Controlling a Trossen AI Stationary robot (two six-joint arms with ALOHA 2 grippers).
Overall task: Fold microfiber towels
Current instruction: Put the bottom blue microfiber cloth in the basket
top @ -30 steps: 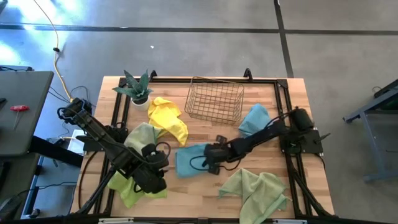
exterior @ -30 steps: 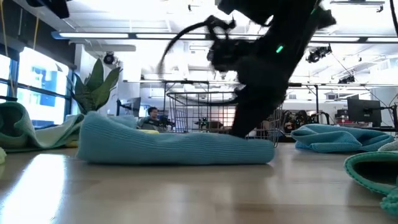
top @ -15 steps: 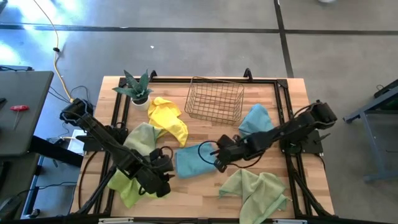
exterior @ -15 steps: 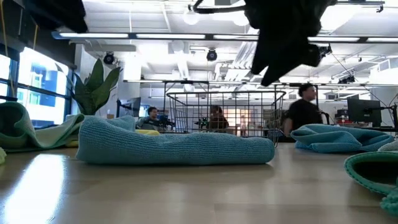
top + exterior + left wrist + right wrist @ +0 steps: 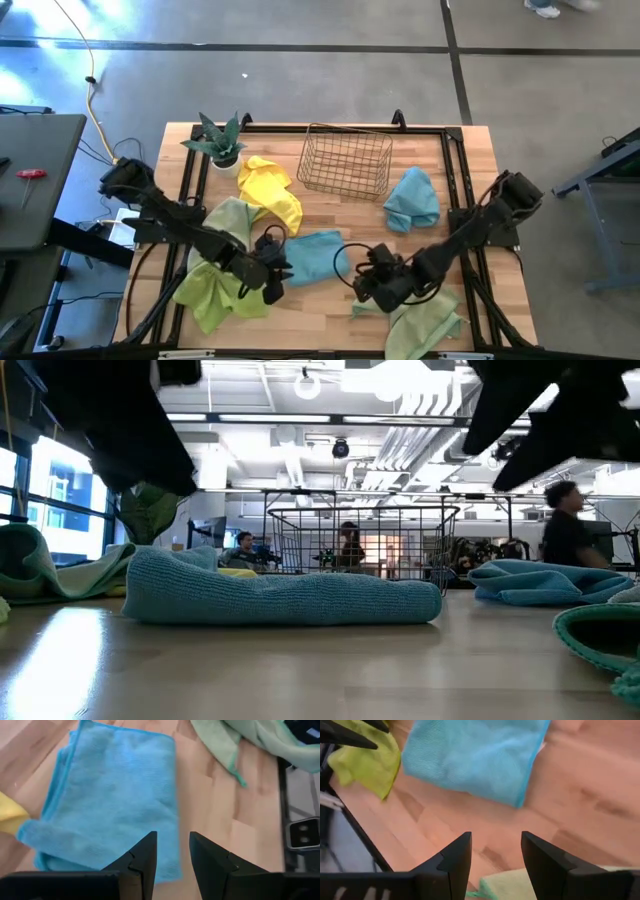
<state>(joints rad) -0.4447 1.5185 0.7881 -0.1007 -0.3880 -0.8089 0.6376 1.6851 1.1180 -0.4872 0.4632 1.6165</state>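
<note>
Towels lie scattered on the table (image 5: 470, 150); the blue towel (image 5: 315, 256) in the middle is already folded into a flat rectangle, its long axis running left to right in the high view. It lies between the two grippers. The left gripper (image 5: 272, 280) hangs just beside its left end, nearly over the edge, fingers (image 5: 141, 859) a little apart and empty. The right gripper (image 5: 378, 288) sits a bit farther off on the right, near the sage towel (image 5: 425, 315), fingers (image 5: 455, 857) apart and holding nothing. The left arm looks the nearer one, though height above the cloth is hard to judge from above. Outward lie a lime towel (image 5: 210, 295), a yellow towel (image 5: 270, 190), a second blue towel (image 5: 412, 198) and the basket (image 5: 347, 160).
</note>
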